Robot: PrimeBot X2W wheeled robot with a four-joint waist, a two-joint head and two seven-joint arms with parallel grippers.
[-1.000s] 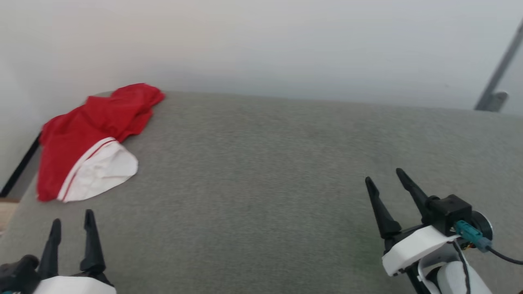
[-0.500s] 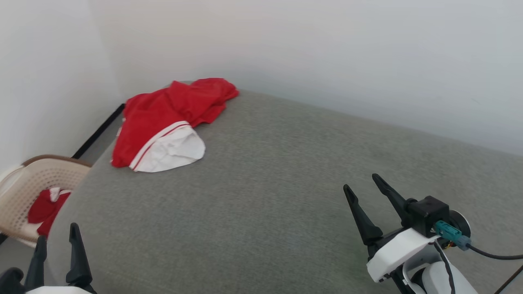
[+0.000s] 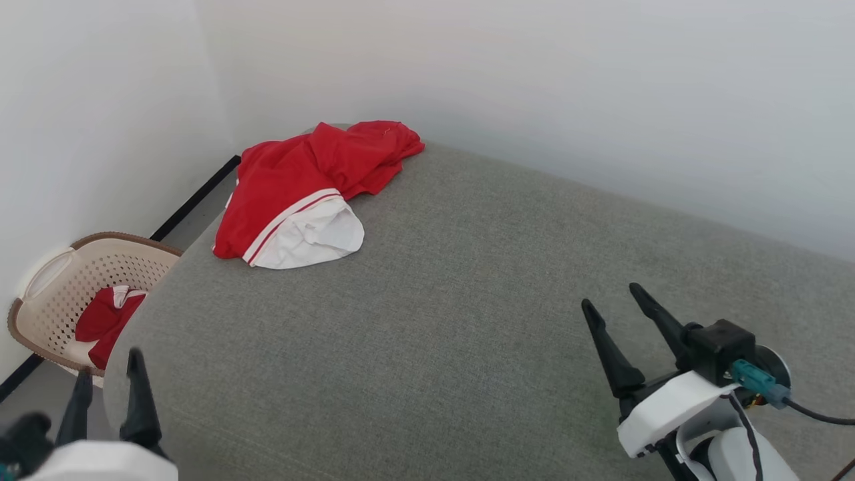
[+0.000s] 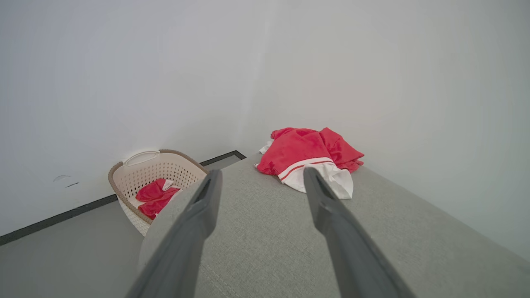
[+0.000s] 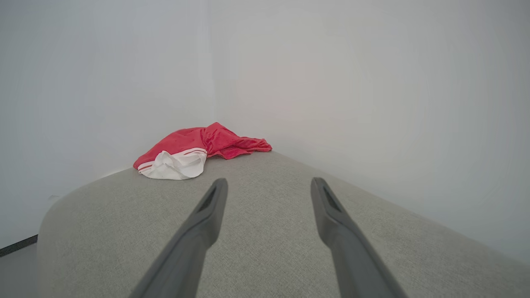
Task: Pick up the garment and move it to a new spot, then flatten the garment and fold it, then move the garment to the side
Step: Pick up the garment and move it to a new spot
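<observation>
- Grey padded surface [image 3: 467, 300] runs along the far wall.
- The garment [image 3: 300, 180] lies crumpled at its far left corner, with a white sleeve on the near side.
- Perforated basket [image 3: 47, 277], on the floor at left, holds red cloth [image 3: 100, 321].
- Left gripper [image 3: 109, 366], near left, and right gripper [image 3: 611, 296], near right: fingers spread, empty.

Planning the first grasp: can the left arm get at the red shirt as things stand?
Probably yes. The left gripper is open and empty; the grey surface between it and the crumpled garment lies bare. The garment sits at the far corner by the wall, so it may be a stretch.
</observation>
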